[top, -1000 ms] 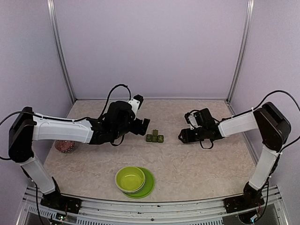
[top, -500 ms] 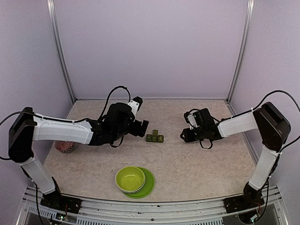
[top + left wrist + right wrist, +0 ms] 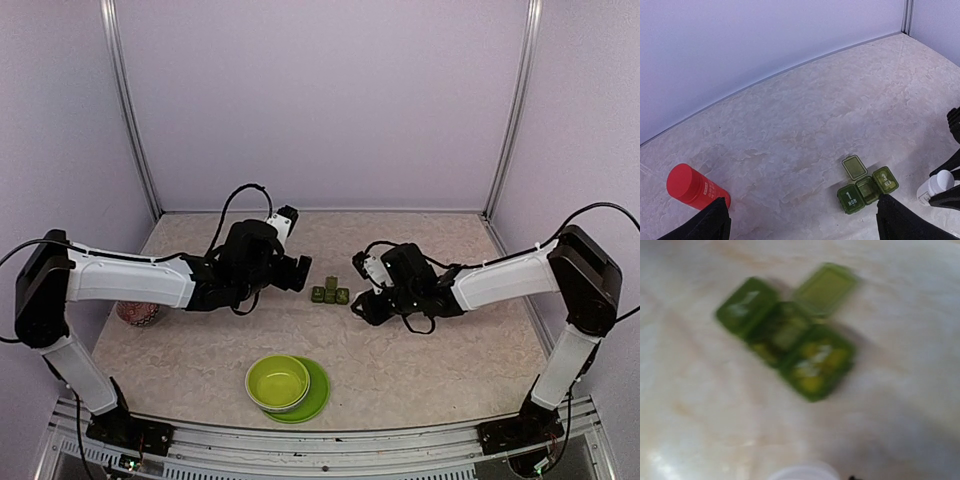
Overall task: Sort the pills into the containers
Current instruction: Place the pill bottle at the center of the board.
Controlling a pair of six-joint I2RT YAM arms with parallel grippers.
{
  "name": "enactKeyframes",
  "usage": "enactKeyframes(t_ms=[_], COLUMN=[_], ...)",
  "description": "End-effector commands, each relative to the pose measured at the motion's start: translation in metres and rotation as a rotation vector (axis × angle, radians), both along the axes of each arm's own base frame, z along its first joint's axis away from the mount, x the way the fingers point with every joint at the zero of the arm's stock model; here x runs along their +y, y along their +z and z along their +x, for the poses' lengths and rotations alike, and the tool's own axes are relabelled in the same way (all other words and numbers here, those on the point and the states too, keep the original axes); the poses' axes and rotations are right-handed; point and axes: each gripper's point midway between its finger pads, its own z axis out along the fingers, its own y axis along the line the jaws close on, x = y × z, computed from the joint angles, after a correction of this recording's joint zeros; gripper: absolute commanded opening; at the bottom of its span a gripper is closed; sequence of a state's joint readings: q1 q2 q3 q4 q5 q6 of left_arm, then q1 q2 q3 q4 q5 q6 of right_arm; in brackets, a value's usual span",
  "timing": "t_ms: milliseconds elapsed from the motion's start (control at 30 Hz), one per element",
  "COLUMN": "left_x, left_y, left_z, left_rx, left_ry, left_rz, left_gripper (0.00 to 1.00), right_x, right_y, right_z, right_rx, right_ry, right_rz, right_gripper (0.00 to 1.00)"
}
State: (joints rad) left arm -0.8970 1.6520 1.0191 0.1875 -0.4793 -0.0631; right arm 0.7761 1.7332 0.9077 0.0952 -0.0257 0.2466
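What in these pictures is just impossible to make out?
Containers: contents unreadable; right wrist view is blurred, left wrist view shows them too small.
Orange-red bottle: top view, wholly hidden by the left arm.
White bottle: label too small in left wrist view; right wrist view's bottom edge cuts it off.
Right gripper: dark blob in top view; left wrist view's edge cuts it off.

Marbled beige table (image 3: 430, 350) with dark green pill box (image 3: 329, 295), orange-red bottle (image 3: 695, 186), lime-green plate (image 3: 318, 395).

Containers (image 3: 329, 293) on counter (image 3: 460, 350). Left tool (image 3: 300, 272) just left of them, right tool (image 3: 362, 306) just right; green bowl (image 3: 278, 381) nearer the bases.
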Motion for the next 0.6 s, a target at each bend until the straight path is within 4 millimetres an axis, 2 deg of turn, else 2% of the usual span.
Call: enactKeyframes(t_ms=[0,167,433,567], left_x=[0.011,0.01,-0.009,-0.019], left_y=[0.012,0.021,0.004,-0.003], left_z=[0.0,0.001,-0.004,-0.004], left_rx=[-0.026,-0.023,0.025,0.051], left_ry=[0.025,0.021,-0.052,-0.078], left_rz=[0.014,0.031,0.023,0.017], left_gripper=[0.99,0.99,0.99,0.99], right_x=[0.01,0.02,0.025,0.026], right_y=[0.002,-0.007,-0.021,-0.02], right_z=[-0.01,-0.017,-0.022,-0.025], right_rx=[0.002,0.015,0.026,0.019], right_ry=[0.036,0.065,0.08,0.086], right_rz=[-0.003,-0.017,-0.056,-0.058], right_gripper=[0.35,0.35,0.39,0.44])
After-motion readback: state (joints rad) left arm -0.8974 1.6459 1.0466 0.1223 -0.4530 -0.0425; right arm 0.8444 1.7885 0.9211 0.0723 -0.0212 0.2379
